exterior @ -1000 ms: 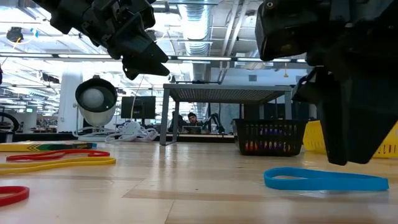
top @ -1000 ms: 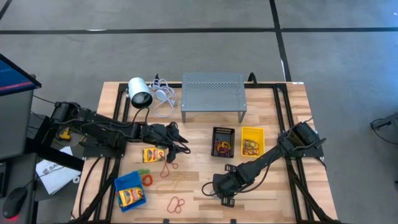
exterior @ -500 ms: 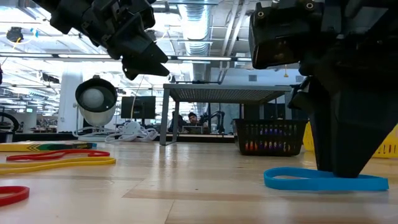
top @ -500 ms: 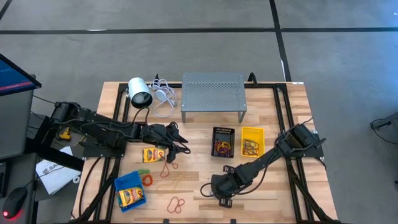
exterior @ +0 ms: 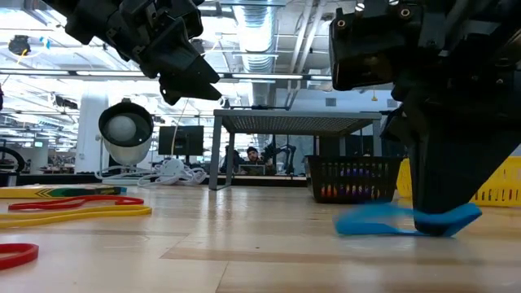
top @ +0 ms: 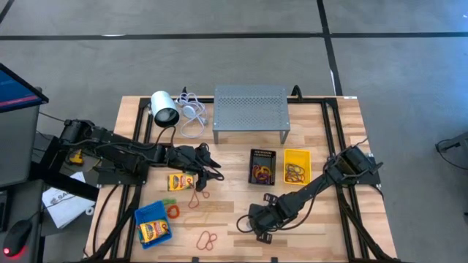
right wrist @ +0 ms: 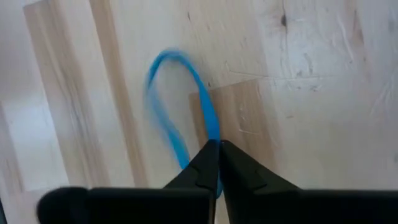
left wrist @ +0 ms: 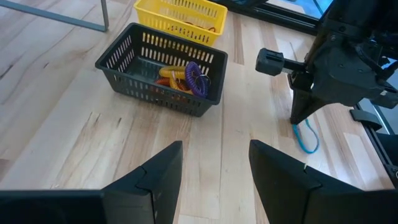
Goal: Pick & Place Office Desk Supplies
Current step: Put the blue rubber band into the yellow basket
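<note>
1. My left gripper (top: 212, 172) hangs above the table with its fingers parted and nothing between them; a yellow crayon box (top: 179, 182) lies just below and beside it. No change there from a second ago.
2. My right gripper (exterior: 444, 228) has just closed: the jaws, half apart a second ago, now pinch the blue rubber band (right wrist: 186, 118) at one end, right on the wood.
3. The band's near end is still down at the table, so I cannot yet judge the grasp good.
4. The loop stretches straight away from my fingertips, long axis in line with the gripper's reach.
</note>
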You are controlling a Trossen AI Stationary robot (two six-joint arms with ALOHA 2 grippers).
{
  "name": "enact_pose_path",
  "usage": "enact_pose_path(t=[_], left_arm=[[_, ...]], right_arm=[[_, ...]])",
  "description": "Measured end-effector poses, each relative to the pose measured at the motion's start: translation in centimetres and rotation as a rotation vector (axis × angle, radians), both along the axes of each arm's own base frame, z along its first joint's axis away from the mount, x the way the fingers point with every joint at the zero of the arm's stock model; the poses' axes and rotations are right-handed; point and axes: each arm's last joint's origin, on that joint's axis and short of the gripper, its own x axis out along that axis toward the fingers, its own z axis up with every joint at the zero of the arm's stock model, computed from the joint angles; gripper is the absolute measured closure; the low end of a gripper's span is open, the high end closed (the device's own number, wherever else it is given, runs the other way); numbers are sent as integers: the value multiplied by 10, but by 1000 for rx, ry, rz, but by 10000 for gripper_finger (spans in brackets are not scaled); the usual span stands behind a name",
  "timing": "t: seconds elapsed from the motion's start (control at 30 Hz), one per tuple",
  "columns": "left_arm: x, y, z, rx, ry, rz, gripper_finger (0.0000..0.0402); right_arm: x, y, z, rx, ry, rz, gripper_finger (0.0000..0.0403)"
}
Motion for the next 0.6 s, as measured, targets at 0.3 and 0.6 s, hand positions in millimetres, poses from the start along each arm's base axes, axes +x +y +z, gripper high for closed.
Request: enact_pose_path(t=[0.3,0.6], left_arm=[[0,0,0,0,2,0,220],[-1,0,-1,-21,18,13,220]], right_arm=[[-1,2,0,-8,-7,-19,402],[3,4,23,-94,57,-7,403]])
